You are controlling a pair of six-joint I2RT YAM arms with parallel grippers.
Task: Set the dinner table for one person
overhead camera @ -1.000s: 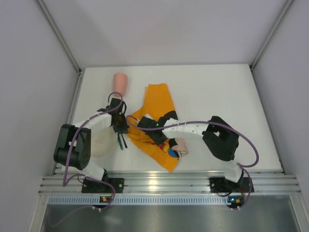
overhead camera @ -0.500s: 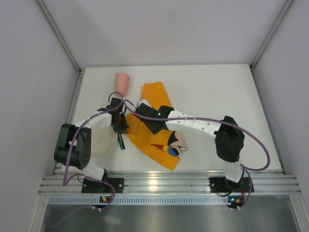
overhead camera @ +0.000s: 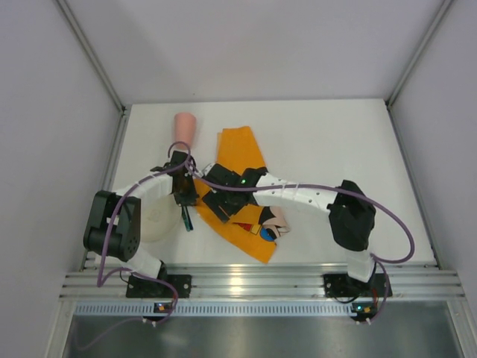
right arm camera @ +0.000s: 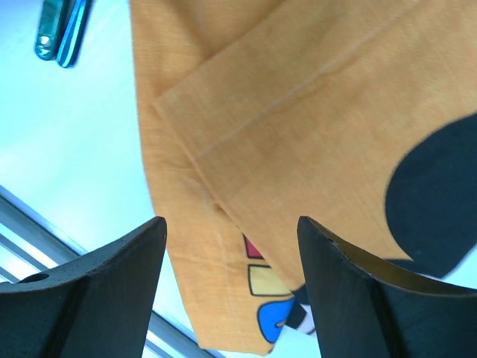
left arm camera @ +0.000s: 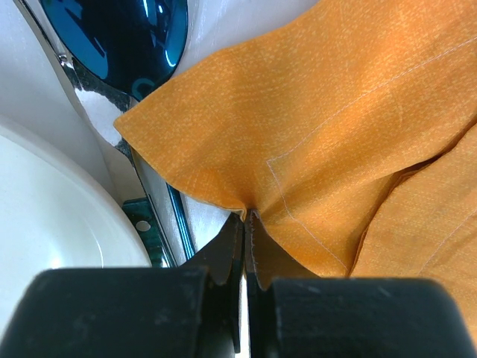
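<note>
The dinner table [overhead camera: 335, 149] is the wide white top. On it lies a crumpled orange mat [overhead camera: 242, 153] with a cartoon print [overhead camera: 270, 224]. My left gripper [overhead camera: 186, 198] is shut on the mat's left edge; in the left wrist view the cloth [left arm camera: 335, 134] is pinched at the fingertips of that gripper [left arm camera: 246, 218]. My right gripper [overhead camera: 212, 206] hangs open over the mat's near left part. In the right wrist view the orange mat [right arm camera: 283, 112] shows between the spread fingers [right arm camera: 112, 291] of the right gripper [right arm camera: 231, 250], which hold nothing.
A white plate [overhead camera: 151, 221] sits at the near left, seen also as a plate rim [left arm camera: 45, 231]. Blue-green cutlery [overhead camera: 185, 218] lies between plate and mat; a blue spoon bowl [left arm camera: 119, 37] and handles [right arm camera: 59, 30] show. A pink cup [overhead camera: 185, 127] lies at the back left.
My right gripper has opened and let go of the mat, then swung left across it. The mat's far part shifted toward the back left. The left arm kept still, shut on the cloth.
</note>
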